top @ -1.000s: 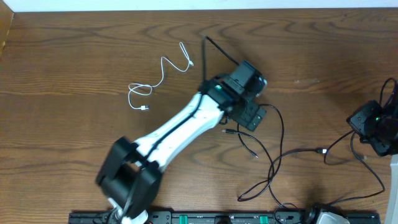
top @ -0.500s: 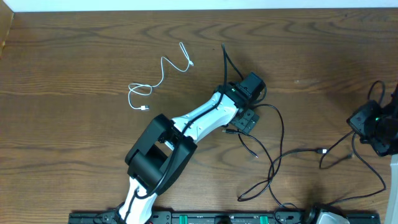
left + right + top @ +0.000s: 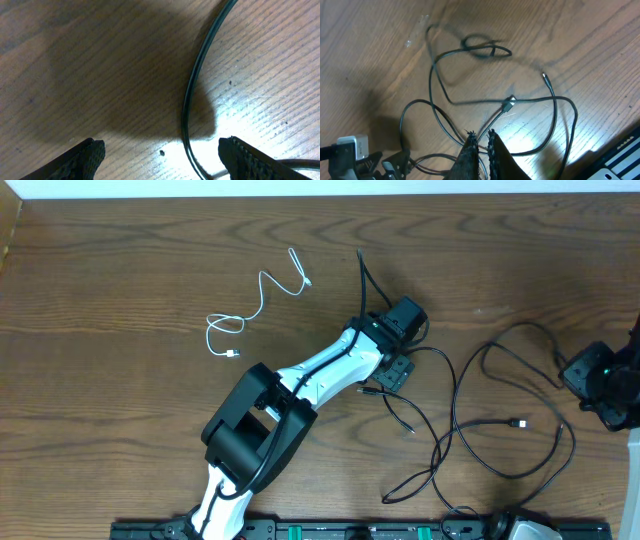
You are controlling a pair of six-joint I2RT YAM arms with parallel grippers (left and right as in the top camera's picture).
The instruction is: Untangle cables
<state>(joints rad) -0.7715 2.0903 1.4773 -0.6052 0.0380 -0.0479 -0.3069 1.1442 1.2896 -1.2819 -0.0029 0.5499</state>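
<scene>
A short white cable [image 3: 255, 305] lies by itself at the upper left of the table. Black cables [image 3: 456, 395] sprawl in loops across the right half, one small plug [image 3: 520, 423] lying loose. My left gripper [image 3: 393, 375] points down at the table. In the left wrist view it [image 3: 162, 152] stands open, and a black cable [image 3: 192, 100] runs between its fingers [image 3: 250, 157], close to the right one. My right gripper [image 3: 481, 144] is shut and empty, and several strands lie below its tips. A small coil [image 3: 482, 50] lies farther off.
The left arm's own thicker black wire [image 3: 365, 275] sticks up behind its wrist. A black rail [image 3: 350, 530] runs along the table's front edge, also seen in the right wrist view [image 3: 625, 150]. The left arm's body slants across the table's middle.
The left arm folded back and its gripper shifted slightly, its jaws narrowing a little. On the right, the black cable came down into loops on the table near the right gripper.
</scene>
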